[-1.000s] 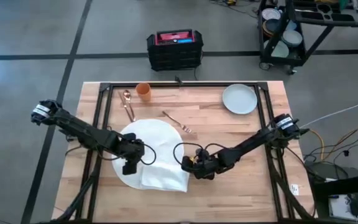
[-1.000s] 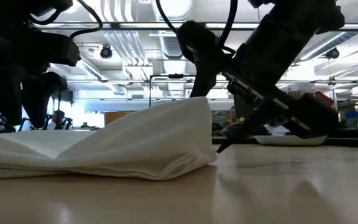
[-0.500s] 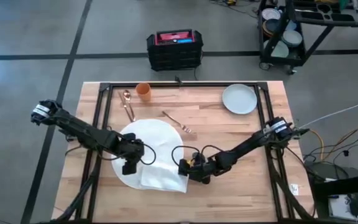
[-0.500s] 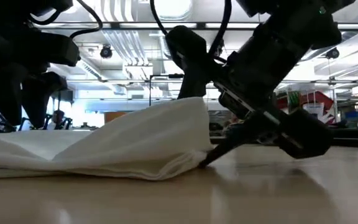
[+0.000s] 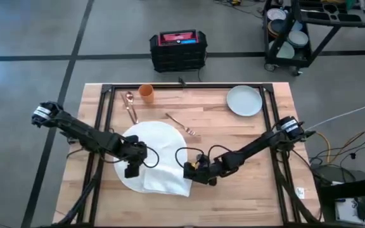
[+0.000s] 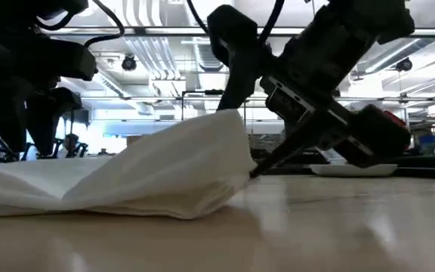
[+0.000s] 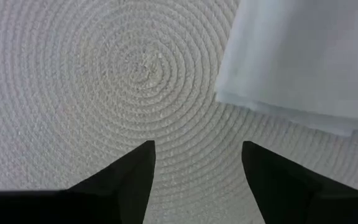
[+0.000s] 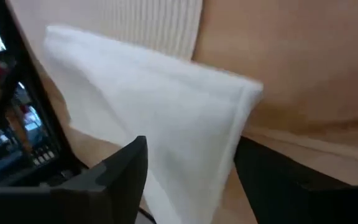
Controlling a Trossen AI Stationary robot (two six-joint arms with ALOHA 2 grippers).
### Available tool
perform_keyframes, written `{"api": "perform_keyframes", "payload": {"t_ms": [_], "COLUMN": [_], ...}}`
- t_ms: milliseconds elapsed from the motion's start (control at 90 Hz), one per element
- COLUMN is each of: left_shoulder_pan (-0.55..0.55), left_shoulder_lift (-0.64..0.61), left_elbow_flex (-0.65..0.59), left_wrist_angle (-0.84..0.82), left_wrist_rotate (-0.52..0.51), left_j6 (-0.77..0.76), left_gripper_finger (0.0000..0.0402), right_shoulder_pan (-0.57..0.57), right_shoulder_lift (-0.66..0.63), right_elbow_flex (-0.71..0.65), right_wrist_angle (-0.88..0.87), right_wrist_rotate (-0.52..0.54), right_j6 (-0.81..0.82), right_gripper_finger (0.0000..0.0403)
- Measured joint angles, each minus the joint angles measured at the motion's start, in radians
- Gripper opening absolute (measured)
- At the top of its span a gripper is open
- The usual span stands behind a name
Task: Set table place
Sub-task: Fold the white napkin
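The round white mat point(image 5: 146, 144) lies at lower centre-left of the tabletop point(image 5: 233, 133), a folded white napkin point(image 5: 168, 179) overlapping its lower right edge. The right pincer point(image 5: 191, 172) seems clamped on the napkin's raised corner. The left pincer point(image 5: 132, 168), fingers apart, hovers over the mat.

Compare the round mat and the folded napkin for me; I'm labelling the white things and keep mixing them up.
The mat is round with a coiled woven texture and lies flat; the napkin is smooth, folded and straight-edged, with one side raised off the table. The mat is wider, and the napkin overlaps its edge. Both are white.
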Motion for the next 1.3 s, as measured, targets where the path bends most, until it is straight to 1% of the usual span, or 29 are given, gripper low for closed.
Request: {"api": "perform_keyframes", "payload": {"t_ms": [144, 333, 589, 822, 1100, 1222, 1300], "left_shoulder_pan": [0.0, 0.0, 0.002, 0.005, 0.005, 0.005, 0.005], "left_shoulder_lift": [0.0, 0.0, 0.0, 0.0, 0.0, 0.0, 0.0], "left_elbow_flex": [0.0, 0.0, 0.0, 0.0, 0.0, 0.0, 0.0], "left_wrist_angle": [0.0, 0.0, -0.001, -0.001, -0.001, -0.001, -0.001], "left_wrist_rotate": [0.0, 0.0, -0.001, -0.001, -0.001, -0.001, -0.001], "left_j6": [0.007, 0.023, 0.026, 0.026, 0.027, 0.027, 0.027], "left_gripper_finger": [0.0232, 0.0223, 0.0226, 0.0224, 0.0213, 0.0214, 0.0217], "right_shoulder_pan": [0.0, -0.003, -0.033, -0.042, -0.049, -0.054, -0.057], "right_shoulder_lift": [0.0, -0.003, -0.002, -0.001, -0.002, -0.002, -0.002], "right_elbow_flex": [0.0, 0.0, 0.0, 0.0, 0.0, 0.0, 0.0], "right_wrist_angle": [0.004, 0.006, -0.012, -0.085, -0.073, -0.061, -0.045], "right_wrist_rotate": [-0.016, -0.015, -0.009, -0.09, -0.074, -0.04, -0.037], "right_j6": [0.006, 0.007, -0.015, -0.082, -0.066, -0.038, -0.038], "right_gripper_finger": [0.0224, 0.0216, 0.0213, 0.0213, 0.0213, 0.0213, 0.0213]}}
